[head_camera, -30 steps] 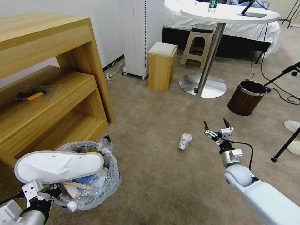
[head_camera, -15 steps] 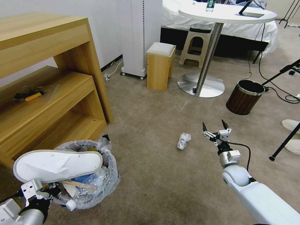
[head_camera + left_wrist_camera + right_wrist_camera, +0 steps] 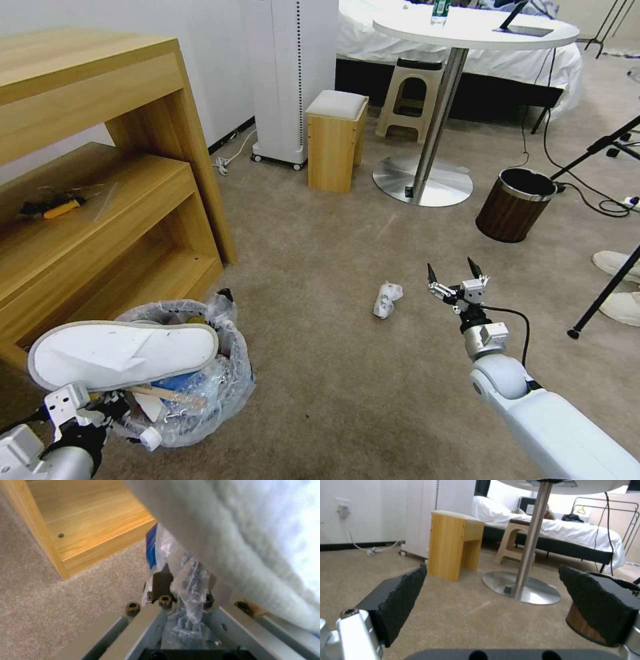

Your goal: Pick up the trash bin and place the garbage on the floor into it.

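The trash bin (image 3: 230,383), lined with a crinkly plastic bag, hangs at the lower left, stuffed with garbage. A white slipper (image 3: 127,353) lies across its top, over a wooden stick (image 3: 170,395). My left gripper (image 3: 117,407) is shut on the bin's near rim; in the left wrist view the left gripper (image 3: 181,581) pinches the bag (image 3: 186,580) under the slipper (image 3: 253,542). A white wad (image 3: 385,300) lies on the beige floor (image 3: 333,373). My right gripper (image 3: 453,277) hovers open just right of the wad, and the right gripper (image 3: 500,600) holds nothing.
A wooden shelf unit (image 3: 100,200) stands close on the left. Ahead are a wooden stool (image 3: 333,143), a round table's metal base (image 3: 422,181) and a brown wood-look bin (image 3: 513,203). Two white slippers (image 3: 617,263) and a black stand leg (image 3: 603,297) sit at the right.
The whole picture has slid a little to the left, so the camera has moved. Both arms keep the same places relative to the bin and the wad.
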Robot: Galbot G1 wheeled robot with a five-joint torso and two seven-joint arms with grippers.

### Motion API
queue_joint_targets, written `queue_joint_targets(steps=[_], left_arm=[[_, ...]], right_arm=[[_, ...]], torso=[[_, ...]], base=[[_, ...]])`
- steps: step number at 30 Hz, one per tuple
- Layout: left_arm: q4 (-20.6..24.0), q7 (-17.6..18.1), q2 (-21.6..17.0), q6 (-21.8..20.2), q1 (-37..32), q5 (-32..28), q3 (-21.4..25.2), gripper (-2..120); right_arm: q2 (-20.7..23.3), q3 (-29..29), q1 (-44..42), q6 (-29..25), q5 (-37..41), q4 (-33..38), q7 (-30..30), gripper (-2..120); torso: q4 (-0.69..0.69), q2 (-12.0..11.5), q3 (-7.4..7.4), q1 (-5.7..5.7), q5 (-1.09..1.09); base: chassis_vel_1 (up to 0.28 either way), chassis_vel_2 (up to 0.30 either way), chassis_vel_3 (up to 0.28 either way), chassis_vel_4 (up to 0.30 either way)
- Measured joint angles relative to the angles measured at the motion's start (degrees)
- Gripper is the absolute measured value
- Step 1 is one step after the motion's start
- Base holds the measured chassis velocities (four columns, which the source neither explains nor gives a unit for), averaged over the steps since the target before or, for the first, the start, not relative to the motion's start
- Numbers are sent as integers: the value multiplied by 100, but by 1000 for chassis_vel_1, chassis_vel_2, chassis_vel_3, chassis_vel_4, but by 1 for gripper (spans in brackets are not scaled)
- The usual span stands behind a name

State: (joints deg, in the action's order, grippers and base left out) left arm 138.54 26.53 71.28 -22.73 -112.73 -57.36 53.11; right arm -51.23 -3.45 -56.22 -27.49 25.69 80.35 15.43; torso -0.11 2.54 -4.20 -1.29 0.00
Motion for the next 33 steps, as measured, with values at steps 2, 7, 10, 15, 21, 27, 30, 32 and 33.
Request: queue_joint_targets(steps=[2,7,10,15,21,27,30,32,33], left_arm=[[2,0,0,1,-7,0,1,0],[22,3,3,3,-12,-2,2,0],[32,3,16,4,-18,-1,2,0],[34,3,25,7,-18,6,2,0],[35,4,42,18,-15,27,4,0],[40,7,57,20,-18,28,4,0],[41,8,57,20,-18,28,6,0],[44,11,56,20,-22,27,17,0],[44,11,56,20,-21,27,17,0]], right_arm=[[-4,0,-21,3,-12,2,-5,100],[-6,0,-29,-4,-26,12,-24,100],[-20,-2,-46,-15,-42,17,-29,100],[-30,-24,-93,-35,-61,38,-34,100],[-42,-49,-113,-78,-112,26,-36,100],[-59,-50,-114,-101,-140,9,-38,100],[-61,-48,-114,-101,-144,9,-38,100],[-64,-27,-101,-104,-149,4,-41,100],[-68,-18,-88,-104,-151,-1,-43,100]], torso=[[0,0,0,0,0],[0,0,0,0,0],[0,0,0,0,1],[-1,0,0,0,0],[0,0,0,0,0],[-1,0,0,0,0],[-1,0,0,0,0],[0,0,0,0,1],[-1,0,0,0,0]], base=[[0,0,0,0],[0,0,0,0],[0,0,0,0],[0,0,0,0],[0,0,0,0],[0,0,0,0],[0,0,0,0],[0,0,0,0],[0,0,0,0]])
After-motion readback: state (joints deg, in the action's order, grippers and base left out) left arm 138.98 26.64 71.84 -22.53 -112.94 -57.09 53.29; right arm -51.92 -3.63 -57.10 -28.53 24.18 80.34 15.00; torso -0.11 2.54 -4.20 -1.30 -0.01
